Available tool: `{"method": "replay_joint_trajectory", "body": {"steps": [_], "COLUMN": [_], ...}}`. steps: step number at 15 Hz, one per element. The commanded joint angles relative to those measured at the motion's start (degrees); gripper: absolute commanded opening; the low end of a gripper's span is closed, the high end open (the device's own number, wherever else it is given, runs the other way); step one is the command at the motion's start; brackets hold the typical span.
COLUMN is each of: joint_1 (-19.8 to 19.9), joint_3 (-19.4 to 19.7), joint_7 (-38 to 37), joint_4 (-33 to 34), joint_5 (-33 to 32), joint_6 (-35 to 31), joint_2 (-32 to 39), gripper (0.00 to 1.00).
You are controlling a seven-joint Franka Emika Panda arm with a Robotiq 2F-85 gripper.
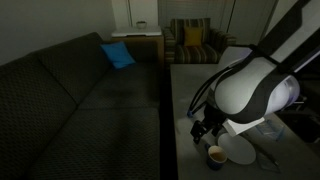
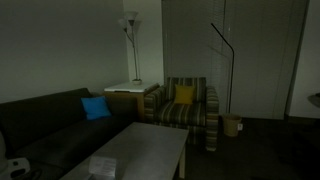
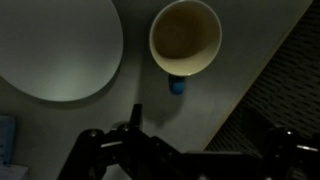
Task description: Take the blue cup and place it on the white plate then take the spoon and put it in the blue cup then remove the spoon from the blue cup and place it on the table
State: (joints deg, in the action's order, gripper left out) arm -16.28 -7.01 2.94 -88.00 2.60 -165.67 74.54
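Observation:
The blue cup (image 3: 185,38) stands upright on the grey table (image 3: 200,115), pale inside, with its blue handle toward me. The white plate (image 3: 55,45) lies just to its left and is bare. In an exterior view the cup (image 1: 215,154) sits next to the plate (image 1: 240,152) near the table's front. My gripper (image 3: 185,150) hovers above the table close to the cup, apart from it, fingers spread and empty. It also shows in an exterior view (image 1: 205,128). I cannot make out the spoon in the dim light.
The dark patterned sofa (image 1: 80,90) runs along the table's (image 1: 195,90) side, and its edge shows in the wrist view (image 3: 290,80). A striped armchair (image 2: 185,105) stands beyond the table's (image 2: 140,150) far end. A pale boxy object (image 2: 102,167) lies on the table.

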Motion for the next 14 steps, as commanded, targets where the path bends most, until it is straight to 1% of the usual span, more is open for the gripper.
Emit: {"method": "replay_joint_trajectory", "body": {"steps": [1,4,7,11,12,14], "joint_1": [-0.7,-1.1,-1.5,-2.6,-3.2,-5.2], "joint_3": [0.6,0.8,1.2,2.2,2.8,4.6], "joint_7": [-1.4,-1.5,-1.5,-2.6,-3.2,-5.7], "joint_4": [4.9,7.3,10.1,13.4,10.9,11.7], "joint_5": [-1.9,-2.3,-2.7,-2.7,-2.5,-2.5], "joint_6": [3.1,3.9,2.6,4.0,4.0,5.4], "joint_2": [4.2,6.4,8.9,11.5,9.5,10.0], "gripper": [1.0,1.0,1.0,1.0,1.0,1.0]}}
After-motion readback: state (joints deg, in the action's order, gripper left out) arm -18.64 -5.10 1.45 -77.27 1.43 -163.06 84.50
